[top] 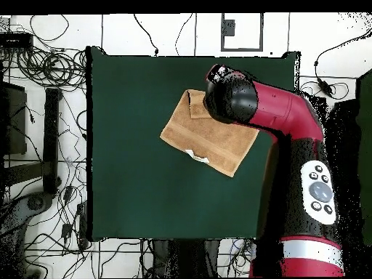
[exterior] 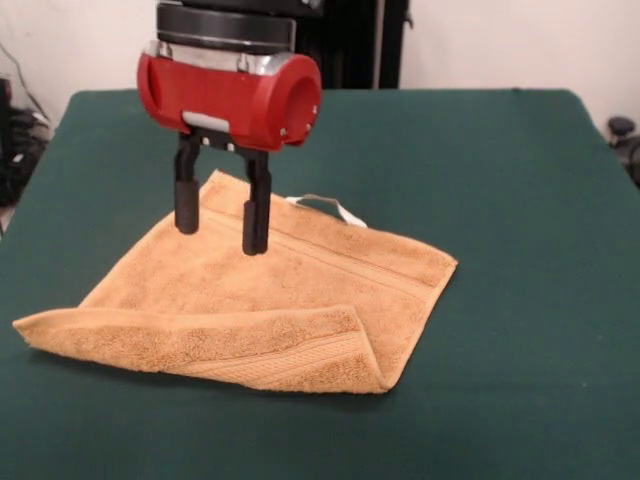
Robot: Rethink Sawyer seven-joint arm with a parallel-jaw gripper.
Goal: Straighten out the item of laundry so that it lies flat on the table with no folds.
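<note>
The orange-tan towel [exterior: 290, 285] lies on the dark green table [exterior: 500, 150], left of centre. Its near edge is folded back over itself in a thick band [exterior: 230, 350]; the rest lies mostly flat. A white loop tag [exterior: 340, 210] sticks out from the far edge. My gripper [exterior: 221, 238] hangs from the red wrist [exterior: 230, 95], open and empty, with both fingertips well above the towel's far part. In the overhead view the towel [top: 207, 138] lies right of the table's [top: 131, 145] centre with the tag [top: 195, 155] on its lower edge, and the wrist [top: 232, 94] hides the gripper.
The red arm [top: 290, 123] reaches over the table's right edge in the overhead view. Cables and dark equipment [top: 36, 145] lie on the floor beside the table. The table's edges are far from the towel on all sides.
</note>
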